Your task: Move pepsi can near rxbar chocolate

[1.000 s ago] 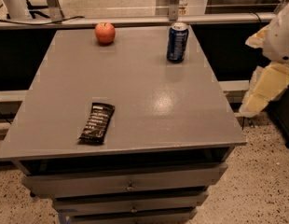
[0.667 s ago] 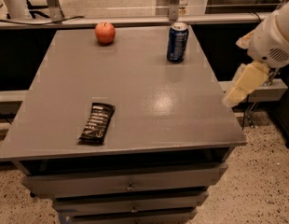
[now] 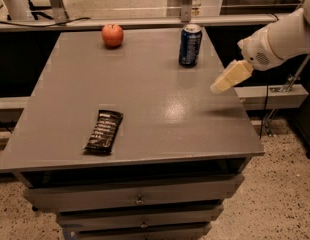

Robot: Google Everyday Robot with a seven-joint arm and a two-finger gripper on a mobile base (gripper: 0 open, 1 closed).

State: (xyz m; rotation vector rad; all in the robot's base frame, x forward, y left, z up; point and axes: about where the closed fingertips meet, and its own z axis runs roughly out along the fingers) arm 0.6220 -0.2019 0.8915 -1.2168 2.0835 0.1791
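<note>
rxbar chocolate [image 3: 104, 131]: flat on the desk [image 3: 155, 89], front-left, near the front edge, long axis roughly front-to-back, slightly skewed. Nothing beside it.

Red apple [image 3: 112, 35]: back-left, near the rear edge, well apart from the bar. Not part of the job.

pepsi can [image 3: 190, 45]: upright, back-right of the desk, well apart from the rxbar chocolate, about the diagonal of the top between them. Nothing is holding it.

gripper [image 3: 218, 86]: hangs above the right edge of the desk, in front of and right of the can. It is near the can but not touching, tip angled down-left, and carries nothing. Spread or closed: can't tell from this angle. White arm [image 3: 280, 36] comes in from the right.

Step, my read: reach phase, pre-grasp. Can not yet picked, so the task is at its start.

Next move calls for:
- Gripper back and left to the can, level with its mid-body, straddle it, close on the sides.
- Carry it diagonally to front-left and set it upright just beside the bar, not on it.
- Apple is off that path.
- The can is tall and narrow, so a sideways nudge on approach could tip it.
</note>
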